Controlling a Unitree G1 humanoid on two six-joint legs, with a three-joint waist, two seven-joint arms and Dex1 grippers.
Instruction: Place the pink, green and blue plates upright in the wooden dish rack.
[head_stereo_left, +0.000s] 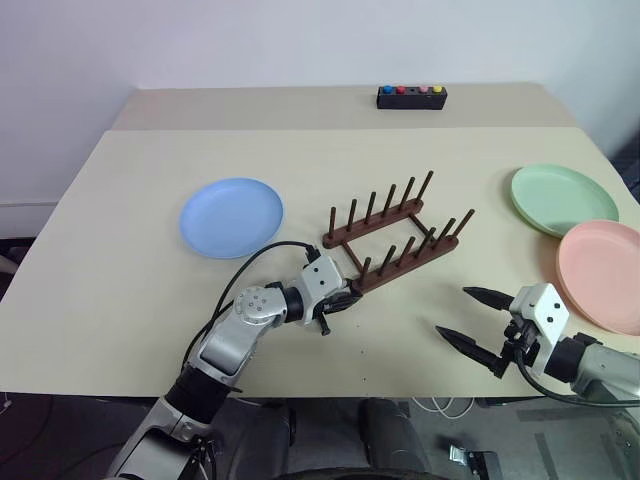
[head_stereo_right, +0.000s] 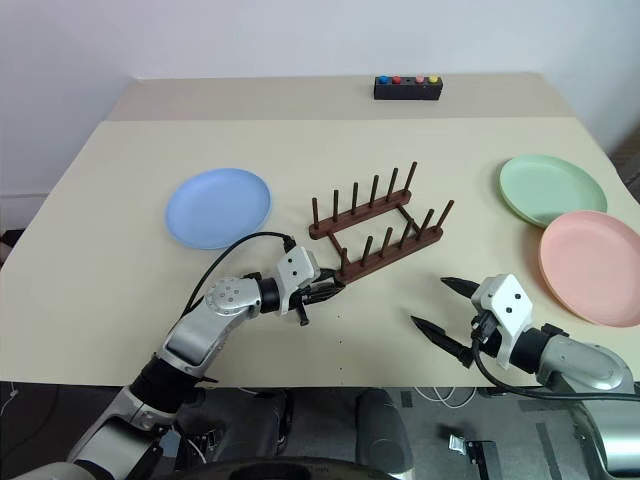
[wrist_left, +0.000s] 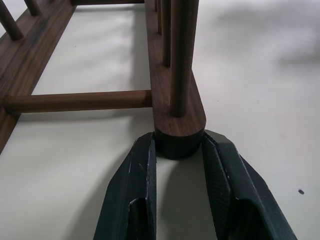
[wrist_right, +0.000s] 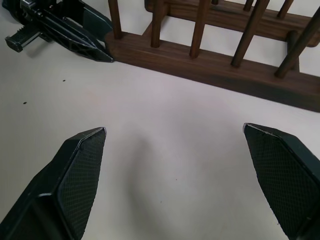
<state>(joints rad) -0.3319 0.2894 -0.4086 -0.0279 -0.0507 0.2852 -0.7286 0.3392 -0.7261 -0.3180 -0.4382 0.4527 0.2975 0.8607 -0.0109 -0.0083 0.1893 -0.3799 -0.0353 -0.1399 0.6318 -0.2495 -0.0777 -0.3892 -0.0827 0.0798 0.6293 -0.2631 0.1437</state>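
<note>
The wooden dish rack (head_stereo_left: 395, 235) stands mid-table, dark brown, with two rows of upright pegs. My left gripper (head_stereo_left: 345, 295) is shut on the near-left end of its front rail (wrist_left: 177, 125), one finger pressed on each side. To the rack's left lies the blue plate (head_stereo_left: 232, 217), flat on the table. At the right edge the green plate (head_stereo_left: 563, 198) lies flat, and the pink plate (head_stereo_left: 605, 273) rests just in front of it. My right gripper (head_stereo_left: 452, 310) hovers open over bare table in front of the rack's right part, holding nothing.
A small black box with coloured buttons (head_stereo_left: 411, 96) sits at the far edge of the beige table (head_stereo_left: 150, 300). A seam crosses the tabletop behind the rack. The pink plate reaches close to the table's right edge.
</note>
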